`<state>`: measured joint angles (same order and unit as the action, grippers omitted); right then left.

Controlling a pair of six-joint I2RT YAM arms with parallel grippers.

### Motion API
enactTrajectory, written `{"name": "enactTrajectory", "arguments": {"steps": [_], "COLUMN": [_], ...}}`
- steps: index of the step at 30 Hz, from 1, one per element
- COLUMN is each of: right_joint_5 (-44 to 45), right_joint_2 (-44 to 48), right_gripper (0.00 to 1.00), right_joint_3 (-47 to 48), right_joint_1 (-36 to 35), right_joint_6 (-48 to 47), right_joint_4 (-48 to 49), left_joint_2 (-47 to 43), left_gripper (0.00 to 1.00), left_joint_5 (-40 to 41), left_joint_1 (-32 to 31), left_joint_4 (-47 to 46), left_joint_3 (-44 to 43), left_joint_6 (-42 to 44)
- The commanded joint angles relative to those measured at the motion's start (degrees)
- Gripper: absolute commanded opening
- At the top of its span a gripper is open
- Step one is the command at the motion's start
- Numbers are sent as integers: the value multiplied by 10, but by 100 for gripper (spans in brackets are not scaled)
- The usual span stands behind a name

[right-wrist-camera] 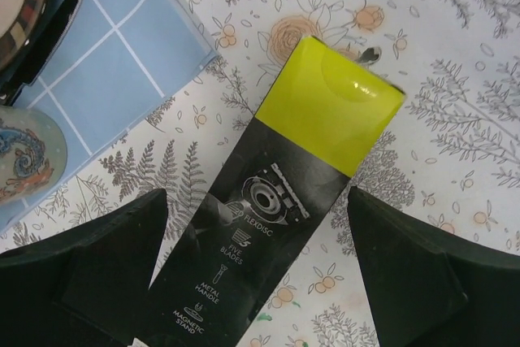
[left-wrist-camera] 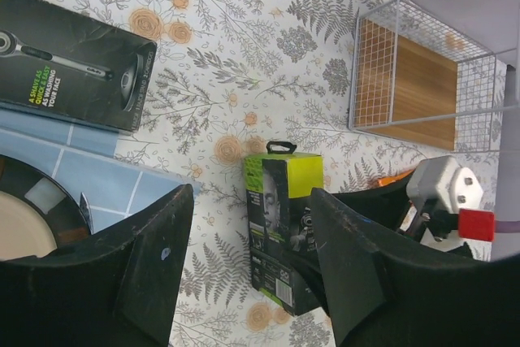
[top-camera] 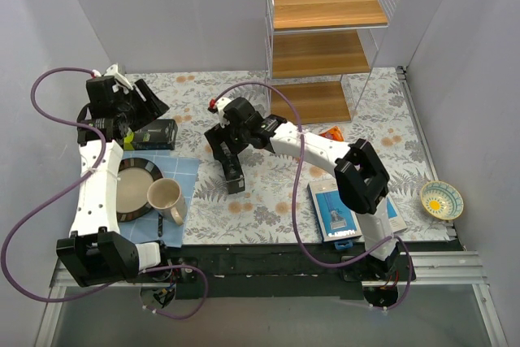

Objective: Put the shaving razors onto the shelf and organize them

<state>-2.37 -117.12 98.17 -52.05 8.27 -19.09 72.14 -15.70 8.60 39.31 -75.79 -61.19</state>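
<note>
Jaws of the right gripper (right-wrist-camera: 256, 201) stand wide astride a black-and-lime razor box (right-wrist-camera: 325, 111), the left gripper (left-wrist-camera: 250, 197) hangs open and empty, and one blue razor pack lies near-right, well apart from the shelf (top-camera: 325, 6).

We see bright, even light from overhead, with only soft shadows on the flowered tablecloth (top-camera: 260, 201). A pale sheen sits on the lime box (right-wrist-camera: 337, 107) at upper right; dark fingers (right-wrist-camera: 81, 274) blur along the bottom edge.

Wire shelf (top-camera: 325, 6) carries smooth wooden boards; razor box (right-wrist-camera: 301, 168) glossy.
</note>
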Motion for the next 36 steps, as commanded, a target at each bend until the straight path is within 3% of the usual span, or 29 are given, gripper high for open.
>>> {"name": "enactTrajectory", "arguments": {"steps": [1, 5, 8, 11, 12, 15, 20, 25, 29, 30, 34, 36], "right_joint_5": [34, 47, 27, -23, -35, -125, -189, -170, -157, -163, -210, -233], "right_joint_2": [-7, -14, -15, -7, 2, 28, 78, 165, 294, 354, 485, 537], "right_gripper": [98, 98, 92, 76, 64, 41, 39, 32, 28, 27, 24, 23], "right_joint_3": [6, -17, -23, -30, -32, -47, -82, -176, -344, -378, -523, -566], "right_joint_1": [-9, -8, -4, 5, 9, 34, 54, 54, 53, 53, 54, 53], "right_joint_6": [38, 37, 17, -30, -56, -129, -241, -421, -551, -577, -707, -784], "right_joint_4": [-19, -31, -31, -20, -17, -3, -37, -37, 102, 177, 304, 303], "left_joint_2": [-24, -19, -12, -4, -2, 1, 5, -2, -7, -5, 33, 50], "left_gripper": [59, 59, 59, 59, 59, 59, 59, 59, 62, 63, 69, 70], "left_joint_5": [-29, -44, -51, -63, -65, -74, -103, -224, -320, -331, -431, -487], "left_joint_1": [24, 37, 43, 44, 43, 44, 43, 43, 22, 16, -6, -26], "left_joint_4": [2, 2, 0, -5, -8, -15, -29, -59, -104, -107, -127, -130], "left_joint_3": [19, 15, 7, -1, -2, -2, 13, 61, 126, 136, 130, 116], "left_joint_6": [-23, -31, -32, -29, -28, -23, -23, -55, -101, -103, -97, -87]}}
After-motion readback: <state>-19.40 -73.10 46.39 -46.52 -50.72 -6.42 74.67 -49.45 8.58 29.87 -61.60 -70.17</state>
